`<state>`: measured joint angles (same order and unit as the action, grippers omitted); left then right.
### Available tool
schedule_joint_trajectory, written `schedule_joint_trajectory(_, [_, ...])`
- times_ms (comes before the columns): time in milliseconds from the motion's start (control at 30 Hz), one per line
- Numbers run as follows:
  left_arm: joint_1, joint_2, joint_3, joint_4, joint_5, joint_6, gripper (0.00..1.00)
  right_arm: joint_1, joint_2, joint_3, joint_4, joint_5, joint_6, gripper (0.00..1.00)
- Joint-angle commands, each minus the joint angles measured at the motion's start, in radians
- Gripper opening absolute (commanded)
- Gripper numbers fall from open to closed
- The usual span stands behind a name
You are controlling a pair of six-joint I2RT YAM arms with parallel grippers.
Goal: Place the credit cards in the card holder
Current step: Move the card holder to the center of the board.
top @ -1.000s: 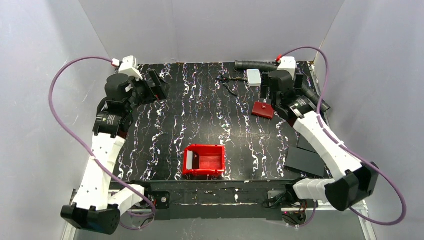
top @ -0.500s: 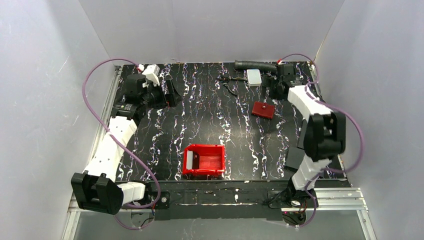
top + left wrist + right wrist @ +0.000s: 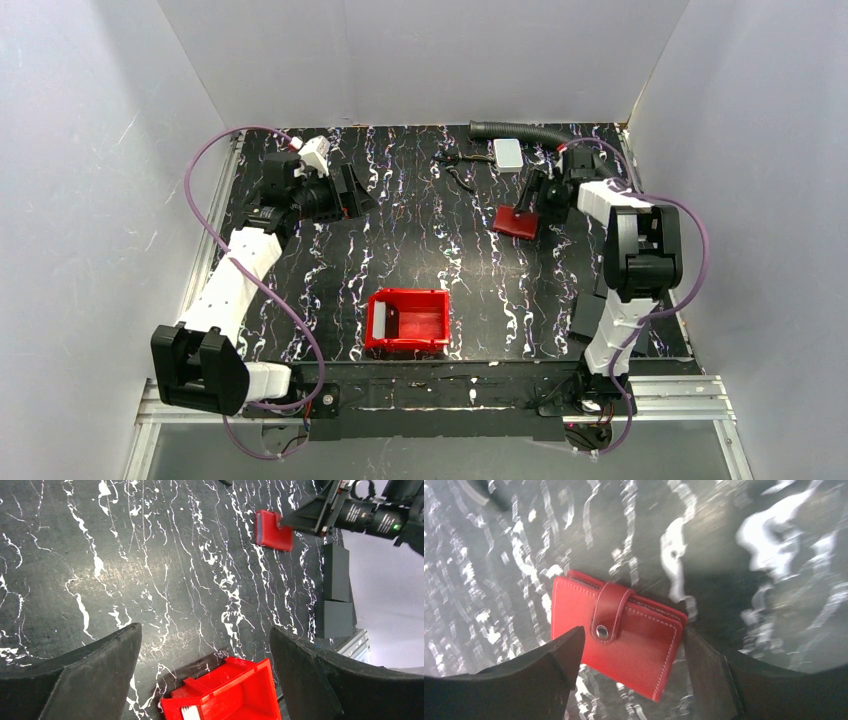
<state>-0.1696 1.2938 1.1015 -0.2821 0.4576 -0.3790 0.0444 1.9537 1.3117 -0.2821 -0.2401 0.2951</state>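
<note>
Brackets the snapped-shut wallet, flat at the far right of the table, inside the spread right gripper for a pinch; holds the left gripper spread and empty, with the cards apparently lying in the red bin.

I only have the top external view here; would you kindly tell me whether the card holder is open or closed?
Observer: Closed. The right wrist view shows the card holder with its strap fastened by the snap button.
Operator: Thank you. Does the right pincer have hold of it?
Observer: Not visibly. The right pincer is open, its jaws either side of the holder; contact is unclear.
Operator: And is the left pincer carrying anything?
Observer: No. In the left wrist view the left pincer is open, with only bare table and the red bin in view between its jaws.
</note>
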Motion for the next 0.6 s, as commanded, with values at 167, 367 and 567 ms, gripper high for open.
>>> schedule_joint_trajectory(167, [-0.003, 0.017, -0.008, 0.031, 0.057, -0.025, 0.99, 0.284, -0.217, -0.339, 0.458, -0.085, 0.592, 0.83])
schedule_joint_trajectory(367, [-0.002, 0.062, -0.003, 0.027, 0.085, -0.045, 0.99, 0.452, -0.195, -0.246, 0.398, 0.003, 0.515, 0.82])
schedule_joint_trajectory(567, [-0.006, 0.107, 0.001, 0.027, 0.127, -0.076, 0.99, 0.454, -0.232, -0.134, 0.066, 0.253, 0.206, 0.79])
